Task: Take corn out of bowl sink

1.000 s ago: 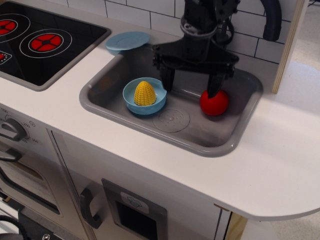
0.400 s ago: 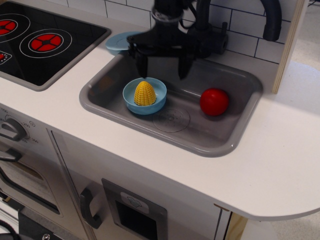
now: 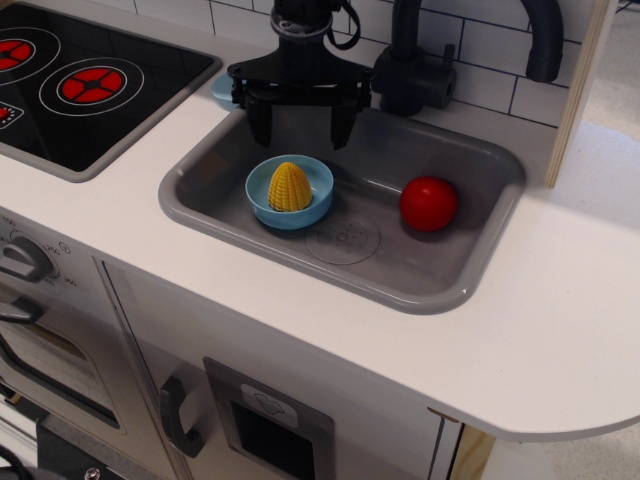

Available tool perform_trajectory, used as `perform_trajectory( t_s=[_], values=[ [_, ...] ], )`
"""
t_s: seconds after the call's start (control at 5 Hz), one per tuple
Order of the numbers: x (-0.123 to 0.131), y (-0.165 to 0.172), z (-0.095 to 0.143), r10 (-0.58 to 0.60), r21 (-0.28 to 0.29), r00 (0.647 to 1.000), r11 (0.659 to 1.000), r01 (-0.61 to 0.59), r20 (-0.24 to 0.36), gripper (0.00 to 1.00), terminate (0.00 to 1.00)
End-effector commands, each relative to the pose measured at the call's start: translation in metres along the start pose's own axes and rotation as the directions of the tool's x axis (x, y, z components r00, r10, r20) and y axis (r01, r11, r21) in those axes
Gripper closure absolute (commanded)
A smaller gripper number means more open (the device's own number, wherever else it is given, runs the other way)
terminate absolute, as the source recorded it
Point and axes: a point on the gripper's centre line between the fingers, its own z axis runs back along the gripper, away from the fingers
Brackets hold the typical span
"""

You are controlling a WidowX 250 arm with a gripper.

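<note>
Observation.image is showing ridged yellow corn sitting in the round blue bowl — gripper, jaws apart, having shifted from three o'clock to twelve.

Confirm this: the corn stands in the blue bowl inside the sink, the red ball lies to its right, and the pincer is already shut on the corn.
Not quite. In the observation.image view the pincer hangs open above the corn, touching nothing. The rest holds: corn in the bowl in the sink, red ball to its right.
</note>
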Motion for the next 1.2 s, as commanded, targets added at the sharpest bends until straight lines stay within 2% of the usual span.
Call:
perform_trajectory(
  t_s=[0.0,0.2,0.8,1.0],
  values=[
    [0.007,0.015,-0.013,-0.002,-0.009,1.000,1.000,0.002,0.006,0.00,0.00],
    [0.008,0.023,-0.017,-0.016,-0.029,1.000,0.999,0.017,0.009,0.00,0.00],
    [0.004,0.022,-0.035,0.006,0.033,1.000,0.999,-0.006,0.008,0.00,0.00],
    [0.003,0.023,-0.034,0.009,0.041,1.000,0.999,-0.010,0.013,0.00,0.00]
  ],
)
